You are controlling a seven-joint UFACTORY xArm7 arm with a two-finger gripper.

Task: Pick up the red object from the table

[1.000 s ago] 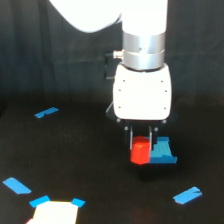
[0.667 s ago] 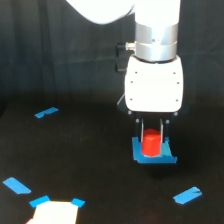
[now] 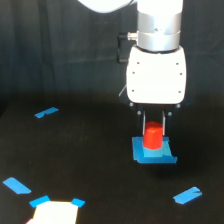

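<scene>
The red object (image 3: 153,138) is a small bright red-orange block in the exterior view, right of centre. It stands between the two thin dark fingers of my gripper (image 3: 153,135), which hangs from the white arm housing (image 3: 156,75). The fingers look closed against its sides. The block's base is at or just above the flat blue square piece (image 3: 153,153) lying on the black table (image 3: 90,165); I cannot tell whether it touches it.
Blue tape strips lie on the table at the left (image 3: 46,112), lower left (image 3: 16,185) and lower right (image 3: 187,195). A bright white sheet with blue tape corners (image 3: 54,212) sits at the bottom left edge.
The arm has moved toward the exterior view's right. The red block, earlier left of the blue piece, now sits over the blue piece between the fingers.
</scene>
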